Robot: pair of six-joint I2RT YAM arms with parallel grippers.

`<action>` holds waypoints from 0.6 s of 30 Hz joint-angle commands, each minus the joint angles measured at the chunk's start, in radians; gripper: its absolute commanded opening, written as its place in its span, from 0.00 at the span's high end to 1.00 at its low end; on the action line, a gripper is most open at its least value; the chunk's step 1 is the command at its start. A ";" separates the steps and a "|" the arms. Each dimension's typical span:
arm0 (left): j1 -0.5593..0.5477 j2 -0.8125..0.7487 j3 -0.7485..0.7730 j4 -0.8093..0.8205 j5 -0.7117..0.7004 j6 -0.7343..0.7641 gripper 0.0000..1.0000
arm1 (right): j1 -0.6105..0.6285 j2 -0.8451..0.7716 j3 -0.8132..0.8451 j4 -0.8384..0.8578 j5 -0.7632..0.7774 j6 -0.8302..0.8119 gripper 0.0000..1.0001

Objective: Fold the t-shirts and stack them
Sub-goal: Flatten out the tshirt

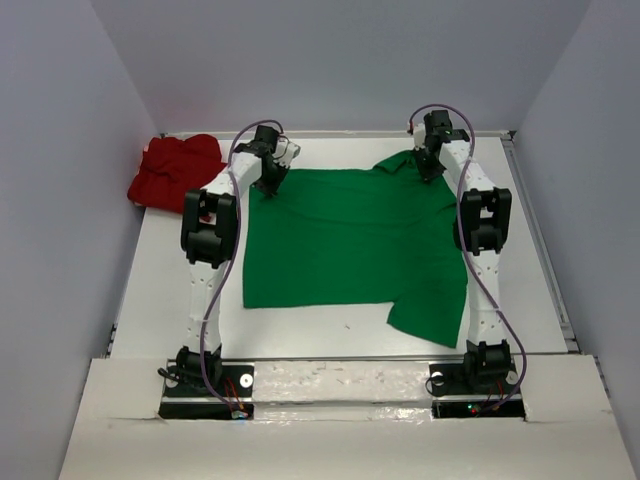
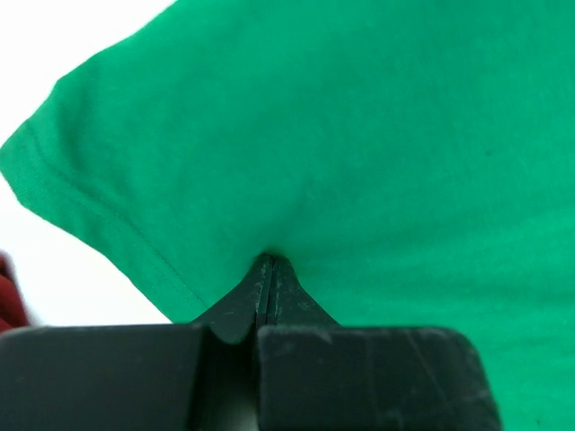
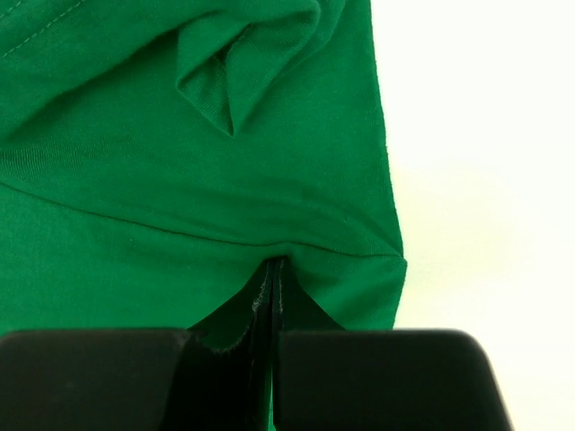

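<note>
The green shirt lies spread flat mid-bench, one near corner flopping toward the right arm. The left end effector is pressed together, pinching its far left corner beside the hem. The right end effector pinches the far right corner. The red shirt sits crumpled at the bench's far left corner, apart from the green.

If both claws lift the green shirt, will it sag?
Probably sags: the green t-shirt puckers where the left claw and right claw pinch it. Likely light, being thin cloth lying flat. Pushed, it would probably bunch, like its folded far corner.
</note>
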 commanded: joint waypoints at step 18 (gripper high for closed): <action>0.098 0.182 0.338 -0.082 0.105 -0.075 1.00 | -0.025 0.141 0.177 0.161 -0.001 -0.031 1.00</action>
